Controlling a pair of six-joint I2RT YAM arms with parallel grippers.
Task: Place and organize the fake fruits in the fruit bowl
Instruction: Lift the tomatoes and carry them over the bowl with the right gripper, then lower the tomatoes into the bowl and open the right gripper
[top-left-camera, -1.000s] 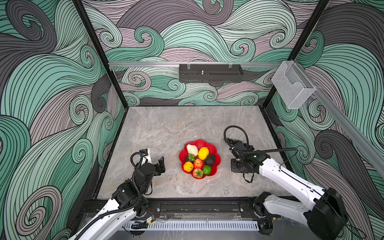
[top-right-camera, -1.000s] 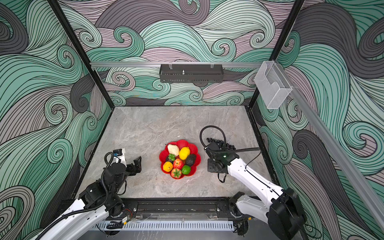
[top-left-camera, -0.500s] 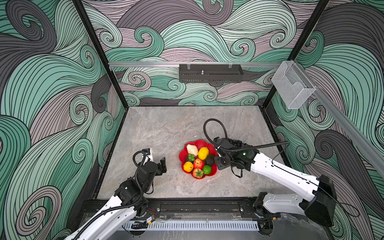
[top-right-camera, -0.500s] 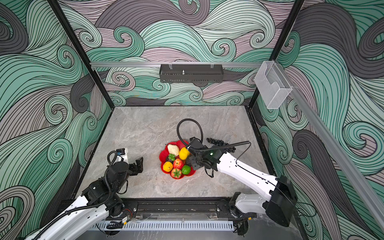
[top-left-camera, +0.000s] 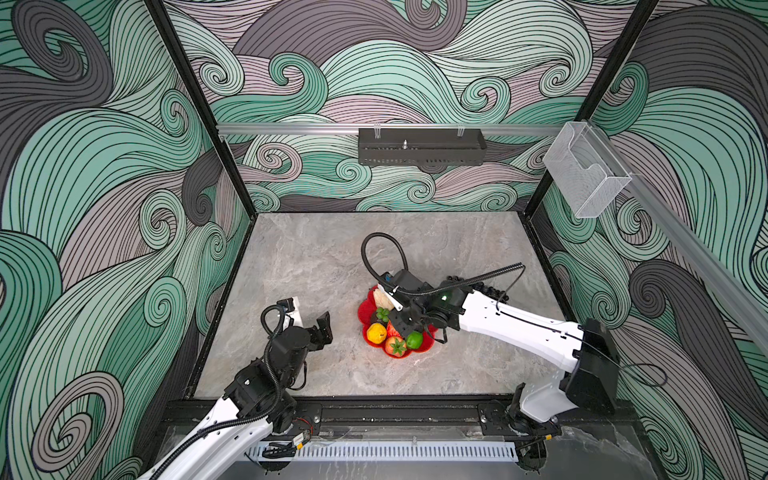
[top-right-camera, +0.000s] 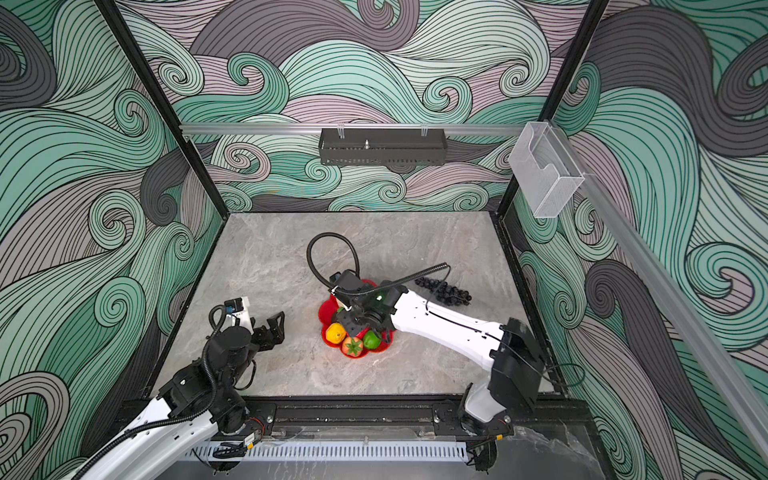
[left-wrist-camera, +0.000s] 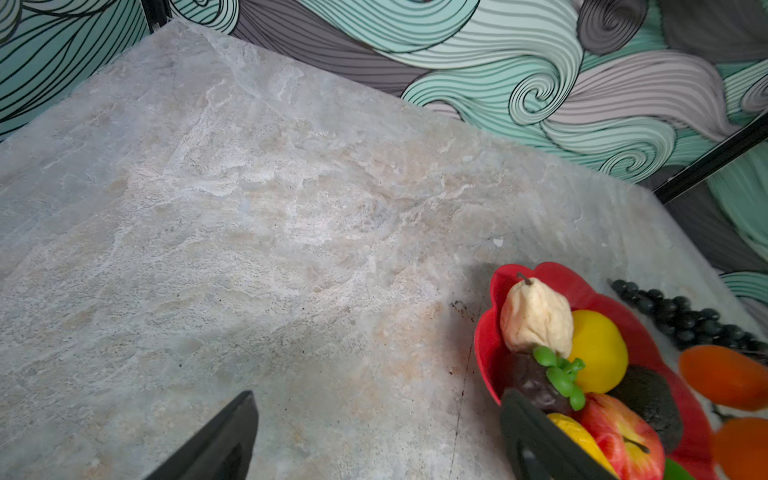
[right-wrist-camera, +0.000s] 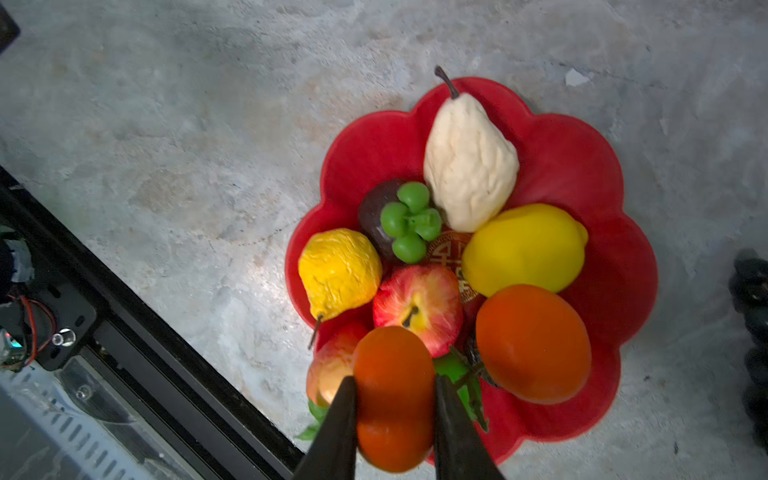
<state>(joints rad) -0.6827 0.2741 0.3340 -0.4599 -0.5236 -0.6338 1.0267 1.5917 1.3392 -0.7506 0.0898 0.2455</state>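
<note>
Orange fruit (right-wrist-camera: 392, 361) is pinched by the right gripper (right-wrist-camera: 395, 380) over the red bowl (right-wrist-camera: 582, 174), and the left gripper (left-wrist-camera: 374, 398) is spread wide.

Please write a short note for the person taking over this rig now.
Left gripper: open, holding nothing, above the table left of the bowl.
Right gripper: shut on a tangerine over the bowl; a second tangerine is beside it.
Done: most fruits are in the bowl.
To do: release the tangerines, then fetch the grapes from the table right of the bowl.
</note>
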